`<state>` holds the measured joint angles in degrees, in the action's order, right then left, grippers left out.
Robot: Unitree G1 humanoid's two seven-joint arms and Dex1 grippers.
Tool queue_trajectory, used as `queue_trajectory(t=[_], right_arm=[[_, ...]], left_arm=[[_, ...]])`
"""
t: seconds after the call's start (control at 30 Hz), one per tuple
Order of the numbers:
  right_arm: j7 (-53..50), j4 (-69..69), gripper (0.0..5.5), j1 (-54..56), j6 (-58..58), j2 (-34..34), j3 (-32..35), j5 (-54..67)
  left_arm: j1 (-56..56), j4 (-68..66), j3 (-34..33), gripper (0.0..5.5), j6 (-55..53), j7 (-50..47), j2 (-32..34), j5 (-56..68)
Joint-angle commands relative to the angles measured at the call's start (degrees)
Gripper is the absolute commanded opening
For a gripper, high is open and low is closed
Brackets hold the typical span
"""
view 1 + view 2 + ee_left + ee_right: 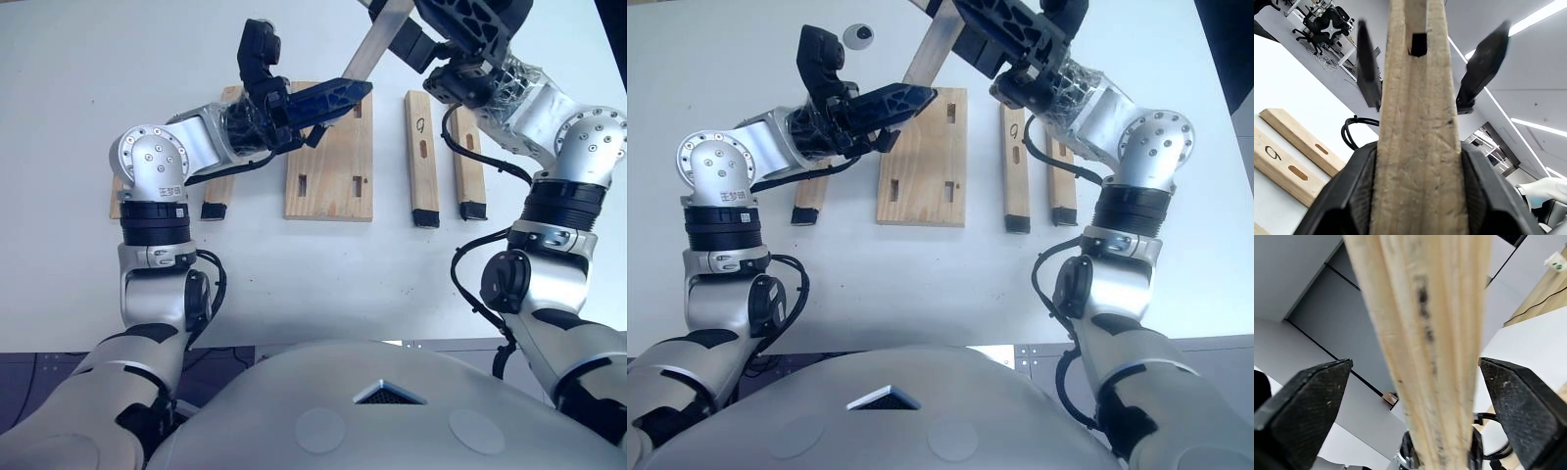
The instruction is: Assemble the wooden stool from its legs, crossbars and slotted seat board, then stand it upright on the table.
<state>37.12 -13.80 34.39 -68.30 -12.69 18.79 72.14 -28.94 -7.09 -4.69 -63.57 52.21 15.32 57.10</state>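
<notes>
I see a wooden leg (375, 47) held tilted in the air above the far end of the slotted seat board (328, 162), which lies flat on the white table. My left gripper (355, 91) is shut on the leg's lower end; the left wrist view shows its dark fingers (1369, 68) pressed against both sides of the slotted wood (1418, 147). My right gripper (409, 41) is higher up the same leg. In the right wrist view its fingers (1308, 411) stand open, apart from the wood (1435, 357) between them.
Two more legs (421, 162) (468, 171) lie side by side to the right of the board. Another leg (217, 196) lies to the left, partly under my left arm. A small round object (859, 36) sits at the far edge.
</notes>
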Motion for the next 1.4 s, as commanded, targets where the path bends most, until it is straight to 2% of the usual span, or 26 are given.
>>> queue_trajectory(t=[0.03,0.43,0.5,0.53,0.57,0.67,0.83,1.0,1.17,1.4], right_arm=[[-2.57,0.48,4.41,0.02,0.13,2.7,1.17,2.04],[-3.36,-0.83,2.47,-0.74,0.01,3.45,0.5,1.74],[-2.85,-0.86,2.45,-0.65,0.47,3.24,0.22,1.15],[-2.29,-0.63,2.44,-0.74,0.92,2.88,-0.24,0.32],[-1.94,-0.64,2.43,-0.82,1.11,2.62,-0.48,-0.19],[-0.99,-0.92,2.17,-1.22,3.02,2.09,-0.45,-2.13],[1.4,-1.53,2.12,-2.65,8.05,1.28,-0.85,-6.91],[6.78,-3.37,2.09,-4.48,18.63,0.35,-3.45,-16.62],[15.77,-2.2,2.08,-8.93,28.82,-1.68,-8.38,-25.68],[22.67,0.13,2.08,-12.76,36.35,-2.91,-12.58,-32.11]], left_arm=[[-0.86,0.52,1.04,1.99,1.15,2.7,1.24,-1.35],[0.11,1.34,2.18,1.99,2.03,3.93,0.53,-2.12],[-0.17,0.13,2.22,1.99,3.18,3.0,0.18,-3.5],[-0.18,-0.38,2.17,2.36,3.68,2.76,0.26,-4.12],[-0.01,-0.75,2.06,2.38,3.54,3.11,0.52,-4.14],[1.2,-1.93,1.18,3.0,3.9,3.24,0.89,-4.33],[2.54,-5.8,-0.86,3.57,5.27,3.2,2.67,-5.61],[4.07,-8.38,-3.39,4.28,4.84,3.55,5.38,-6.19],[4.73,-11.85,-7.76,4.33,8.84,1.02,7.14,-8.31],[3.9,-14.99,-13.09,4.33,12.98,-4.74,5.44,-8.87]])
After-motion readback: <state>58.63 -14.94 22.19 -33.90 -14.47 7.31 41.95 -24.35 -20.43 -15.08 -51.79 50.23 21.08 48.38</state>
